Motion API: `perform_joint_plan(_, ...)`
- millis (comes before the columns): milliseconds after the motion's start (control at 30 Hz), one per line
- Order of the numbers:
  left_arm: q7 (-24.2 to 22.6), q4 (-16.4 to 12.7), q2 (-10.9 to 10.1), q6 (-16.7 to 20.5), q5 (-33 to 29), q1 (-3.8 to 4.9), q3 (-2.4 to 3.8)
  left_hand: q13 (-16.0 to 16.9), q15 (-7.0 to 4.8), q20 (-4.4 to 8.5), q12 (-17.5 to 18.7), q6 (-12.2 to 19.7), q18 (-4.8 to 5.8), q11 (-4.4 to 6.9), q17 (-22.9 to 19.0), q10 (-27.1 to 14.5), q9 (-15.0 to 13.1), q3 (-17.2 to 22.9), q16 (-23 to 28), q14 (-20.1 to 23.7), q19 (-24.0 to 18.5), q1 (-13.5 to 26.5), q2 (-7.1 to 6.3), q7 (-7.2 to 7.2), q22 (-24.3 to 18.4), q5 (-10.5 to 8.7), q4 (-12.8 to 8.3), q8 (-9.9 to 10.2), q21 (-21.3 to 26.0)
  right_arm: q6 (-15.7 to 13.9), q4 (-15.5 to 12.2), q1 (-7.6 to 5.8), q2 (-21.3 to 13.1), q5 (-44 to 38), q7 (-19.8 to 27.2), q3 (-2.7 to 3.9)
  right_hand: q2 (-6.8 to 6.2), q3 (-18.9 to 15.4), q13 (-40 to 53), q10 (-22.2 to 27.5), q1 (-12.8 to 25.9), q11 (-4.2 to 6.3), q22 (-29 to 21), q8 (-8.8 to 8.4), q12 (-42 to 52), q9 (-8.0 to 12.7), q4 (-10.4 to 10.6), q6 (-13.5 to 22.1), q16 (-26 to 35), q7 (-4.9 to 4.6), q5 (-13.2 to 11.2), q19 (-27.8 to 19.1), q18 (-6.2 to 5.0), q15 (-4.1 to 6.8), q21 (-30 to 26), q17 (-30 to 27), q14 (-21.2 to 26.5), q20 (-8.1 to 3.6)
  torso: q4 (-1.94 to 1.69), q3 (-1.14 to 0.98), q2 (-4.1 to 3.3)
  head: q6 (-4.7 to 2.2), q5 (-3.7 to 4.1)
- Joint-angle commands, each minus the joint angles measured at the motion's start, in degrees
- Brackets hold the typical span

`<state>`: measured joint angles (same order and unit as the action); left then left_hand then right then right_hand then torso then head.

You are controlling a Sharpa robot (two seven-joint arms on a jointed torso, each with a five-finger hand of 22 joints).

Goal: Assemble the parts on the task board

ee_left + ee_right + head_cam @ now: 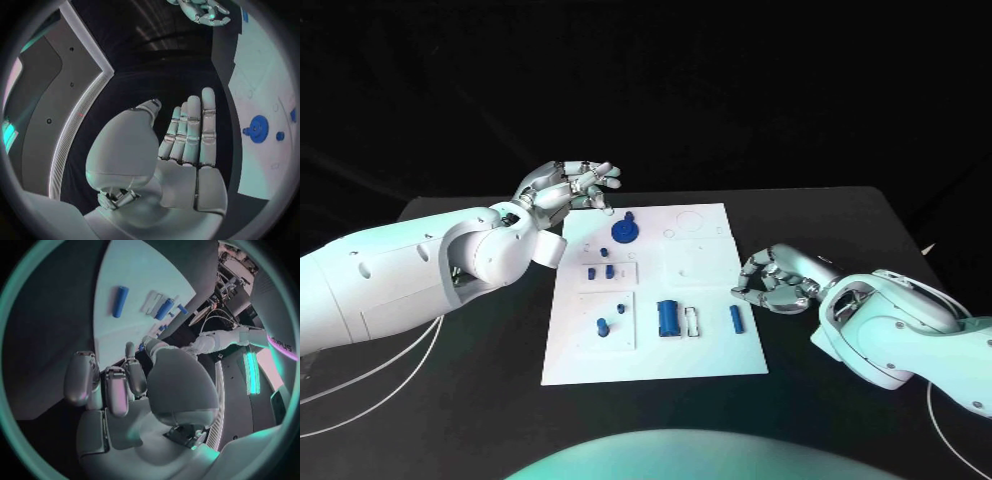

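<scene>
The task board point(711, 340) was white, its parts point(627, 232) blue, the table point(848, 230) black, both hands point(570, 185) silver.

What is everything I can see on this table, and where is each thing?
Table: one, black, under everything.
Board: one, white, middle of the table.
Round part: one, blue, far end of the board.
Cylinder: one, blue, near middle of the board.
Bar: one, blue, right of the cylinder.
Small parts: several, blue, left side of the board; exact count unclear.
Left robot hand: one, silver, over the board's far left corner, holding nothing.
Right robot hand: one, silver, beside the board's right edge, fingers curled, holding nothing.
</scene>
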<state>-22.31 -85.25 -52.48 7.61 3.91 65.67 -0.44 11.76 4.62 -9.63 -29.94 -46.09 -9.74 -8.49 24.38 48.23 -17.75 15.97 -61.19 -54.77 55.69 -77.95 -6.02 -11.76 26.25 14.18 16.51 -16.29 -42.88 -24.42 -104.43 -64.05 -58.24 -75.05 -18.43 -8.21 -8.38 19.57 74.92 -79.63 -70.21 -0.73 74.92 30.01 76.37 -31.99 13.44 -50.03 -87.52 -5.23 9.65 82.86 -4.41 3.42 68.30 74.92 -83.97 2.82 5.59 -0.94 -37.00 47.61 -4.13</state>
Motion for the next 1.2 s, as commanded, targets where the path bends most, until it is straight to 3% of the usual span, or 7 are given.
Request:
perform_joint_plan(33, -0.5, -0.2, 0.0, -0.9, 0.3, 0.01, 0.03, 0.1, 0.0, -0.35, -0.2, 0.4, -0.72, -0.02, -0.1, -0.3, 0.0, -0.4, -0.4, 0.2, 0.0, 0.1, 0.43, -0.36, -0.1, 0.12, -0.1, -0.4, 0.3, -0.4, -0.4, -0.16, -1.6, -0.7, -1.2, -0.03, -0.75, 0.3, 1.7, 0.3, -0.1, -0.31, 6.6, -0.19, -0.2, 0.1, -0.2, -0.2, 0.4, -0.22, -0.4, -0.3, 0.15, -0.59, -0.7, 7.4, -4.5, 0.3, 0.38, -0.08, 0.09, -0.07, 0.09)
perform_joint_plan(200, -0.5, -0.2, 0.0, -0.9, 0.3, 0.01, 0.03, 0.1, 0.0, -0.35, -0.2, 0.4, -0.72, -0.02, -0.1, -0.3, 0.0, -0.4, -0.4, 0.2, 0.0, 0.1, 0.43, -0.36, -0.1, 0.12, -0.1, -0.4, 0.3, 0.7, -1.0, 0.12, -3.4, -3.9, -2.7, -0.06, -1.15, 0.3, 1.3, 0.7, 0.1, -0.21, 6.5, 0.04, -0.7, 0.0, -0.3, -1.2, 0.5, -0.03, -0.6, -0.4, 0.08, -0.57, -1.0, 7.1, -4.4, 0.4, 0.35, 0.03, 0.02, -0.14, 0.36)
perform_joint_plan(433, -0.4, -0.2, 0.1, -0.9, 0.3, 0.01, 0.03, 0.1, 0.0, -0.35, -0.2, 0.4, -0.72, -0.02, -0.1, -0.3, 0.0, -0.4, -0.4, 0.2, 0.0, 0.1, 0.43, -0.36, -0.1, 0.12, -0.1, -0.4, 0.3, 2.6, -1.5, 1.69, -3.7, -6.3, -4.6, -0.17, -1.76, -0.1, 0.6, 1.3, 1.0, -0.14, 6.4, 0.14, -1.5, -0.1, 0.2, -1.7, 0.8, 0.06, -1.0, -0.6, -0.03, -0.5, -1.5, 6.5, -4.2, 0.41, 0.22, 0.04, 0.02, -0.18, 0.15)
perform_joint_plan(700, -0.3, -0.2, 0.1, -1.0, 0.3, 0.01, 0.03, 0.1, 0.0, -0.35, -0.2, 0.4, -0.72, -0.02, -0.1, -0.3, 0.0, -0.4, -0.4, 0.2, 0.0, 0.1, 0.43, -0.36, -0.1, 0.12, -0.1, -0.4, 0.3, 2.8, -0.7, 2.85, -2.0, -7.0, -5.3, -0.21, -2.28, -0.8, 0.0, 1.9, 2.4, -0.3, 6.1, -0.24, -2.2, -0.1, 1.3, -1.3, 1.0, -0.15, -1.5, -0.9, -0.16, -0.59, -2.4, 6.1, -4.1, 0.47, 0.17, 0.11, 0.0, -0.09, 0.0)
perform_joint_plan(1067, -0.2, -0.3, -0.1, -1.0, 0.3, 0.01, 0.03, 0.1, 0.01, -0.35, -0.3, 0.3, -0.72, -0.02, -0.1, -0.4, 0.0, -0.5, -0.4, 0.3, 0.1, 0.1, 0.41, -0.35, -0.1, 0.1, -0.1, -0.4, 0.3, 2.9, 0.4, 4.3, 0.4, -7.5, -5.5, -0.21, -2.54, -1.5, -0.2, 2.1, 3.2, -0.48, 5.9, -0.6, -2.4, 0.0, 2.0, -0.9, 1.2, -0.34, -1.7, -1.0, -0.25, -0.74, -3.1, 5.9, -4.1, 0.58, 0.26, -0.11, -0.04, 0.0, -0.03)
perform_joint_plan(1200, -0.2, -0.3, -0.1, -1.0, 0.3, 0.01, 0.03, 0.1, 0.01, -0.35, -0.3, 0.3, -0.72, -0.02, -0.1, -0.4, 0.0, -0.5, -0.4, 0.3, 0.1, 0.1, 0.41, -0.35, -0.1, 0.1, -0.1, -0.4, 0.3, 3.0, 1.0, 4.57, 1.0, -7.6, -5.6, -0.21, -2.52, -1.5, -0.2, 2.1, 3.2, -0.48, 5.9, -0.61, -2.4, 0.0, 2.1, -0.9, 1.2, -0.34, -1.7, -1.0, -0.26, -0.74, -3.1, 5.9, -4.1, 0.58, 0.31, -0.01, 0.0, 0.08, -0.02)
